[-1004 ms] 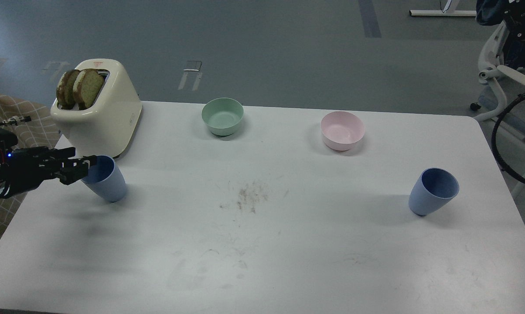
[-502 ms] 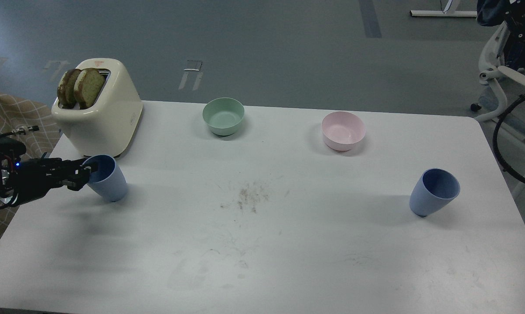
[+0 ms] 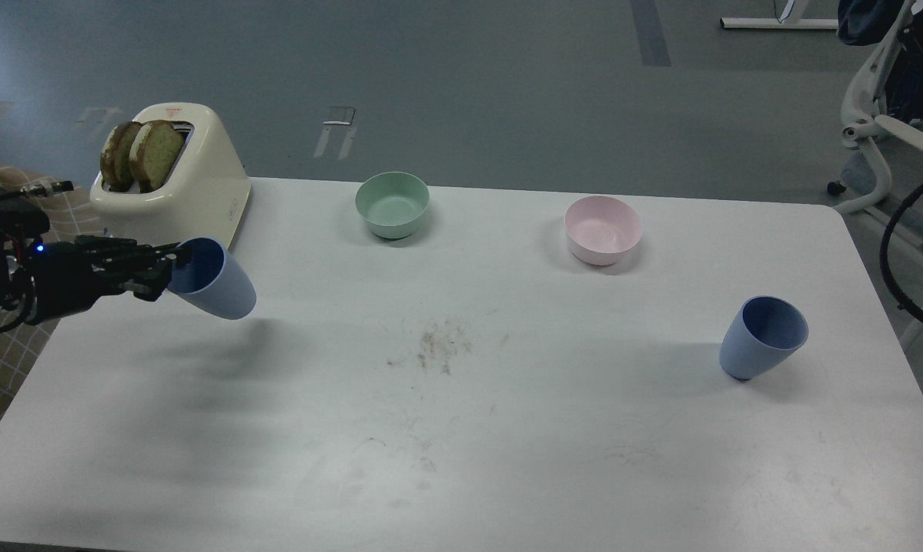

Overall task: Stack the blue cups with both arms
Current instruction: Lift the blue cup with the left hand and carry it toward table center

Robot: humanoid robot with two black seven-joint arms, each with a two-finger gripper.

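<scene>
One blue cup [image 3: 215, 279] hangs above the white table [image 3: 461, 429] at the left, tilted with its base pointing right and down. My left gripper [image 3: 169, 267] is shut on this cup's rim, reaching in from the left edge. The second blue cup [image 3: 762, 337] stands upright on the table at the right, with nothing touching it. My right gripper is out of view; only a black cable loop [image 3: 902, 261] shows at the right edge.
A cream toaster [image 3: 174, 188] with two bread slices stands at the back left, just behind the lifted cup. A pale green bowl [image 3: 392, 204] and a pink bowl [image 3: 602, 229] sit at the back. Scuff marks show mid-table. A chair base [image 3: 883, 138] stands beyond the right edge.
My left gripper has closed on the left cup's rim, lifted it off the table and carried it up and to the right, tilting it. The right cup has not moved.
</scene>
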